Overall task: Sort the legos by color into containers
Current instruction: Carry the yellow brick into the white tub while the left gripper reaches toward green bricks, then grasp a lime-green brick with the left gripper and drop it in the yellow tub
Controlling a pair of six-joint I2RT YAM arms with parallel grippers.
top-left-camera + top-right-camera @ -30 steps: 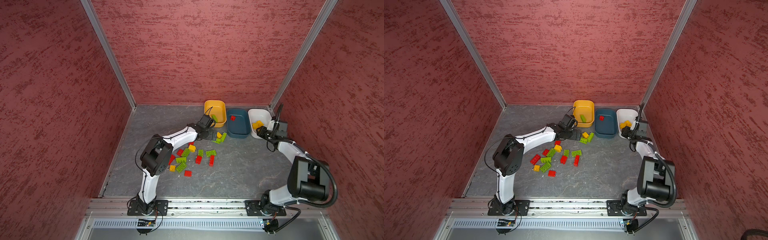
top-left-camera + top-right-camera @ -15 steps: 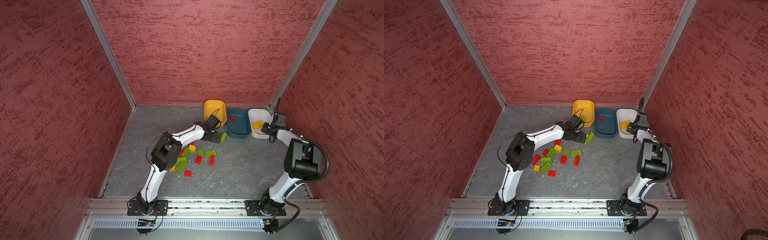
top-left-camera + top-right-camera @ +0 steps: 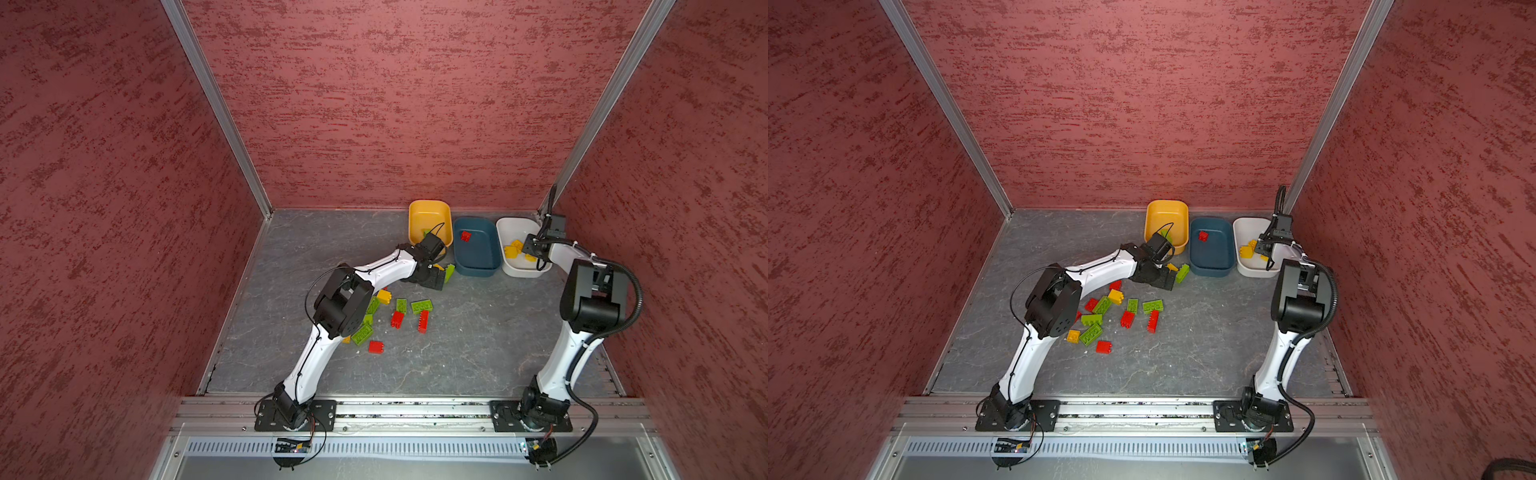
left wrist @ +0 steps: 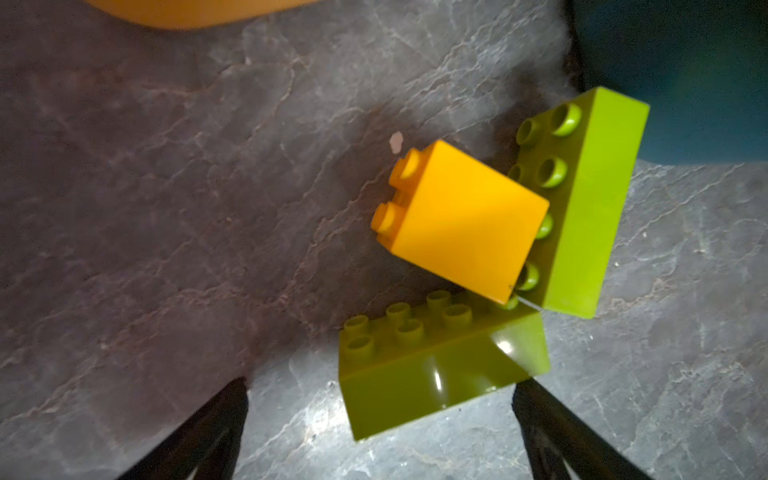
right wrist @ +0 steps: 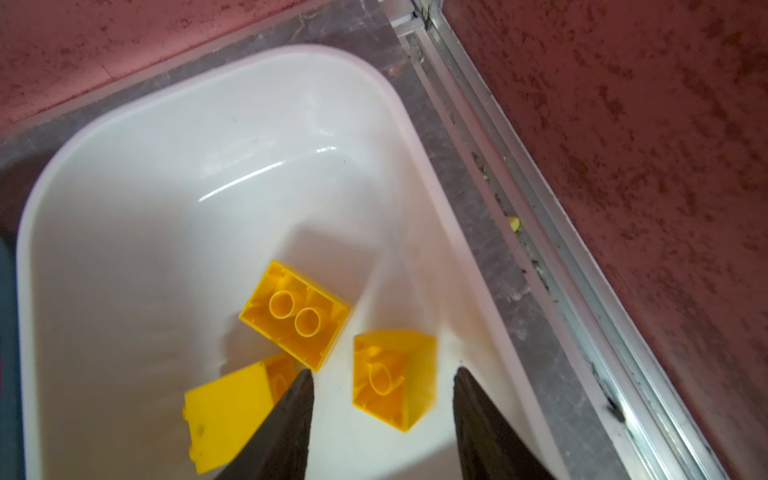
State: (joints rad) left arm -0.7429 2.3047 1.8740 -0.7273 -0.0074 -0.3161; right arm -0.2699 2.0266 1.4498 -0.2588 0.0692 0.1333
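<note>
Grey stone-patterned table [image 3: 457,365], red walls on three sides. Along the back edge sit the containers in a row: yellow-orange tub [image 3: 430,203], teal tub [image 3: 478,270], white tub [image 3: 515,226].

Loose pile of legos [image 3: 1113,311] lies mid-table, red, green and yellow mixed. Sorting is barely under way, by my reading: one red brick [image 3: 466,236] in the teal tub, three yellow ones in the white.

Your right gripper [image 5: 383,371] hangs over the white tub, jaws apart. A yellow brick [image 5: 392,378] sits loose in the gap, clear of both fingers.

Your left gripper [image 4: 380,385] is low over the table just in front of the yellow-orange and teal tubs, jaws spread wide and holding nothing. It is much the nearer arm to what's left.

Three bricks are bunched there:
- far green brick [image 4: 582,208], on its side
- yellow square brick [image 4: 461,224], tipped over and leaning on the far green brick's studs
- near green brick [image 4: 440,374], on its side, just ahead of the fingertips

Watch that near one. Its long axis runs almost finger to finger, and it sits off-centre toward one finger. You'd likely want a wrist turn to close across its short width. Its corner touches the yellow brick, so expect a nudge.
</note>
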